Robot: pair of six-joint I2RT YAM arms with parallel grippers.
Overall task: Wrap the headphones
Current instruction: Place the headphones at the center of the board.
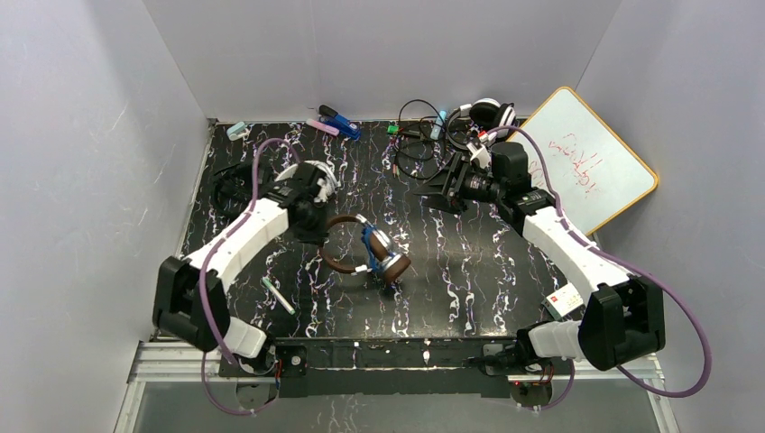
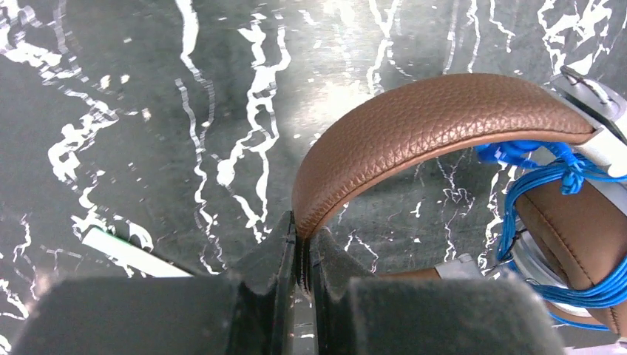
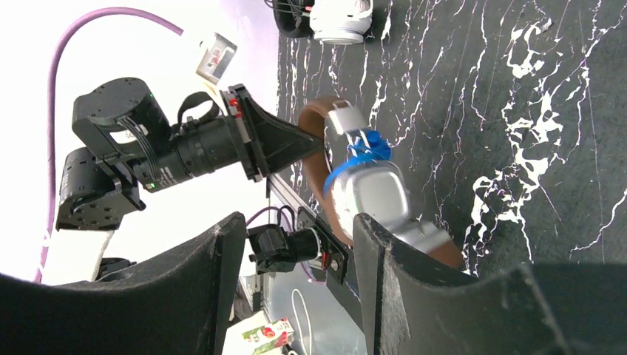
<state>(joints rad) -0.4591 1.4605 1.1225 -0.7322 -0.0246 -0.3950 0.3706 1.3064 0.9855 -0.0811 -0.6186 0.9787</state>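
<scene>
The left hand (image 1: 317, 230) is clamped tight on the brown headphones (image 1: 365, 248), its two pads pressed together over the middle of the padded brown headband (image 2: 436, 111), as the left wrist view shows. The headset sits near the middle of the black marbled worktop (image 1: 505, 271), with the headband arching towards the left arm and the ear cups (image 1: 390, 263) on the side towards the right arm. A blue cord (image 2: 547, 163) is wound in loops around the headset where the band meets the cups. Whether the cups touch the worktop cannot be told.

The right hand (image 1: 439, 194) holds nothing. Its fingers (image 3: 222, 281) stand well apart, and it hangs over the worktop behind and to the right of the brown headset, apart from it. In the right wrist view the silver back of one cup (image 3: 370, 196) faces that camera.

The white headphones (image 1: 487, 113) lie at the back edge among loose black cords (image 1: 415, 144), just beside a whiteboard (image 1: 591, 158). A white marker (image 1: 278, 295) lies near the left arm.
</scene>
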